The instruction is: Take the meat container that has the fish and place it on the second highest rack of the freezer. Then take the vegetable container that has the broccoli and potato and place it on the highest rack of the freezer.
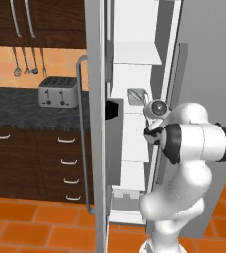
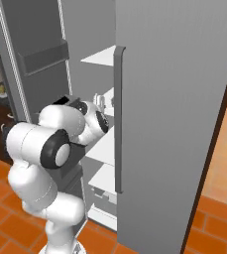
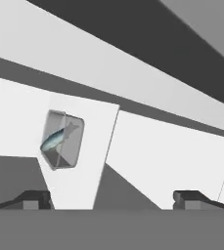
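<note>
End effector [image 3: 112, 199] wide open — empty.

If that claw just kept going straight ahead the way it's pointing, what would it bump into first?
Probably the white freezer shelf straight ahead. The fish container sits off to one side of the open gripper, so it would likely be missed, though depth is hard to judge.

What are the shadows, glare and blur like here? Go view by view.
Left base view: flat, even rendered light, no glare; the clear fish container on the white freezer rack is small but sharp. Right base view: the grey freezer door is evenly shaded, edges crisp. Hand view: hard-edged grey inner walls show between the white shelves, and the open gripper fingertips look sharp.
</note>
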You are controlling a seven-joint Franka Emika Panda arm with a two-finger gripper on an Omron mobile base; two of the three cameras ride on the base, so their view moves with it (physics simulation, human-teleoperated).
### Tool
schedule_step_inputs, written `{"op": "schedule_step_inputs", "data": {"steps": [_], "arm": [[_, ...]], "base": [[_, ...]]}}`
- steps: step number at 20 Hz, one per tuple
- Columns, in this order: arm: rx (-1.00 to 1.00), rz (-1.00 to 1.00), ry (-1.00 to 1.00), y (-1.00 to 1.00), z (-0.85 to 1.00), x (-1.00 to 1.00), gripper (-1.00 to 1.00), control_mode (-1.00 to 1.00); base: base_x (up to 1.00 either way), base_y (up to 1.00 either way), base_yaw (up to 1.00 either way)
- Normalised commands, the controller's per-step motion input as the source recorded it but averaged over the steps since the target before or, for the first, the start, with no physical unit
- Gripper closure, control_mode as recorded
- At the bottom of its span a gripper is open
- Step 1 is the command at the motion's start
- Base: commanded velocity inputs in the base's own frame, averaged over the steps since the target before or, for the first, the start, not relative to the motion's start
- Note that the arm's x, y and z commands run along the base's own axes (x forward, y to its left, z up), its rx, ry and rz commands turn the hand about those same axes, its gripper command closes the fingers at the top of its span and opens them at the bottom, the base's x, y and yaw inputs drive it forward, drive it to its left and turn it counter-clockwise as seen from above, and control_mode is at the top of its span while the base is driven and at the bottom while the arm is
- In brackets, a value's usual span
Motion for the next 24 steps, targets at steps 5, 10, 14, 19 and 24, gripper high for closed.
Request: {"op": "schedule_step_inputs", "data": {"steps": [5, 10, 14, 19, 24], "arm": [[-0.07, 0.19, 0.0, 0.03, 0.59, -1.0, -1.0, -1.0], [0.03, 0.11, -0.01, -0.06, 0.81, -0.94, -1.0, -1.0], [0.21, 0.03, 0.02, -0.43, 1.0, -0.91, -1.0, -1.0], [0.22, 0.0, 0.18, -0.33, 1.0, -0.52, -1.0, -1.0], [0.09, 0.02, 0.38, -0.16, 0.61, -0.77, -1.0, -1.0]], "base": [[0.0, 0.0, 0.0], [0.0, 0.0, 0.0], [0.0, 0.0, 0.0], [0.0, 0.0, 0.0], [0.0, 0.0, 0.0]]}}
